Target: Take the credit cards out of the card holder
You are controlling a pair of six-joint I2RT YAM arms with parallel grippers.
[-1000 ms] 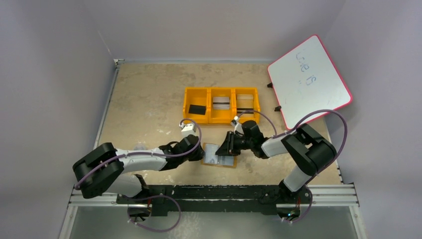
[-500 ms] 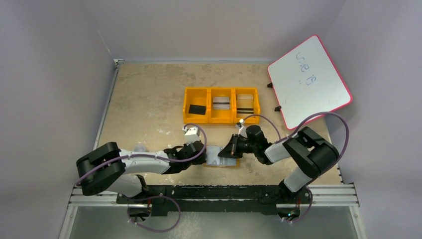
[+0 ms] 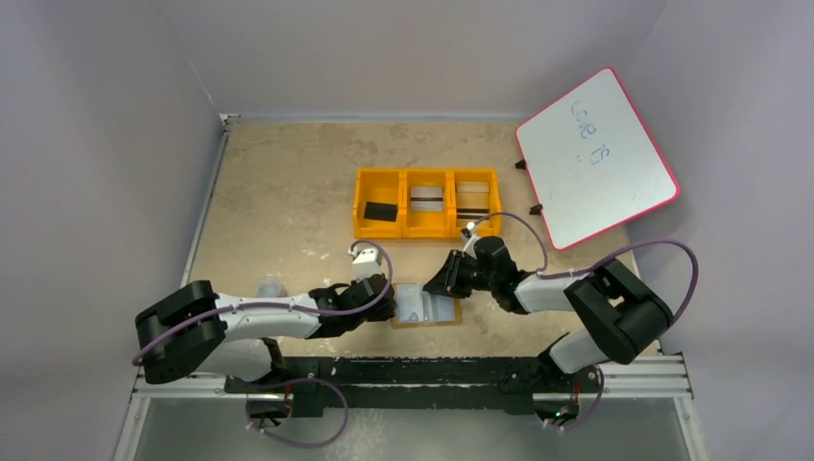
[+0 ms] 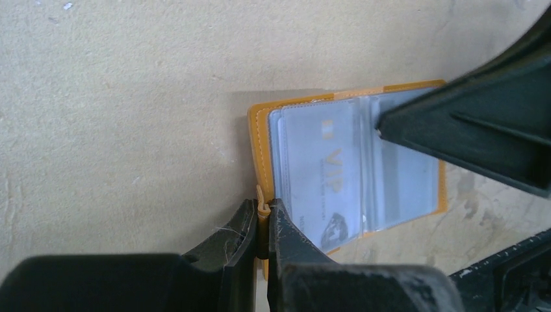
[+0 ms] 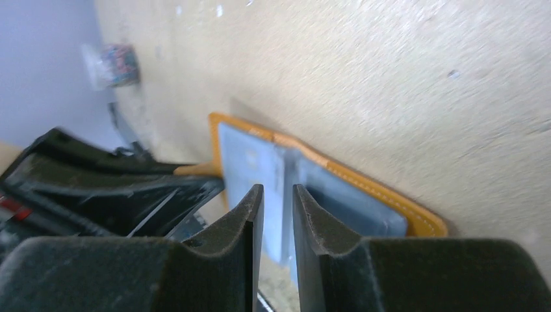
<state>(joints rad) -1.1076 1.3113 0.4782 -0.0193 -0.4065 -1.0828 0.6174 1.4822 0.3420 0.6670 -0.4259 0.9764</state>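
Nearest the arm bases, the card holder lies open and flat on the worktop, a matt beige, speckled, stone-like surface. Holder: thin rectangular bifold, tan-orange leather-like rim with pale stitching, inner pockets of clear blue-grey plastic, slightly glossy. One credit card sits in the left pocket, pale silvery, marked "VIP", with a dark emblem at its lower end. Left tool: black, wedge-shaped fingers closed tight on the small tan tab that projects from the holder's left edge, pinning it low against the worktop. Right tool: comes in from the opposite side, jaws a narrow slit apart, tips down over the fold between the two pockets; one tip meets the plastic near the centre line; nothing seen held between them. Farther back, well apart, an orange plastic tray with three compartments: a black block in the left one, credit cards with dark stripes in the middle and right ones. Far right, a whiteboard with a pink-red rim stands tilted.
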